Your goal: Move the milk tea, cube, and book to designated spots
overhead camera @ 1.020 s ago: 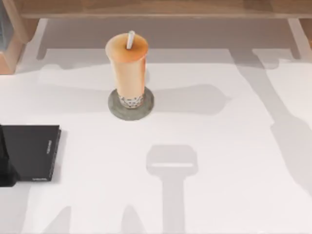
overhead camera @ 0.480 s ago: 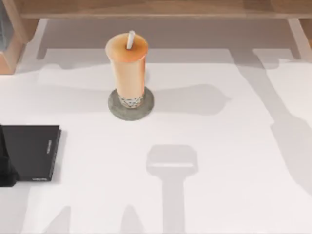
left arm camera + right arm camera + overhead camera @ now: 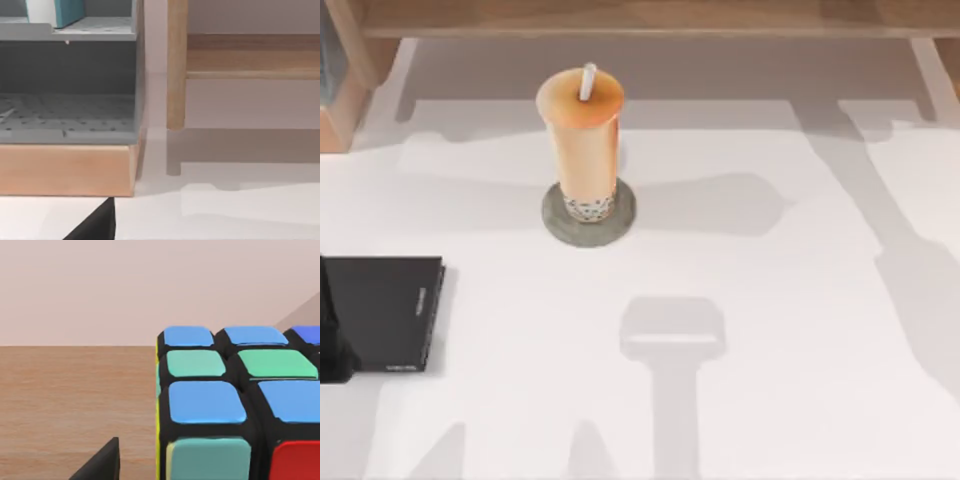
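Upright, the milk tea (image 3: pixel 582 150) (orange-tan, white straw) tops the grey disc (image 3: pixel 588 218); tool states seemingly unreadable.

Glossy cube (image 3: pixel 235 410), matt speckled disc (image 3: pixel 588 222)

Left tool (image 3: pixel 95 225) dark tip low; right tool (image 3: pixel 100 465) likewise

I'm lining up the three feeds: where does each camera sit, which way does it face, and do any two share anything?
Top view: above the table, looking down on the milk tea standing on the grey disc and the black slab.
Left wrist view: on the left arm, facing a grey shelf unit holding the book; a dark fingertip shows.
Right wrist view: on the right arm, close to the cube; a dark fingertip shows.
Shared: the white table, also in the left wrist view.
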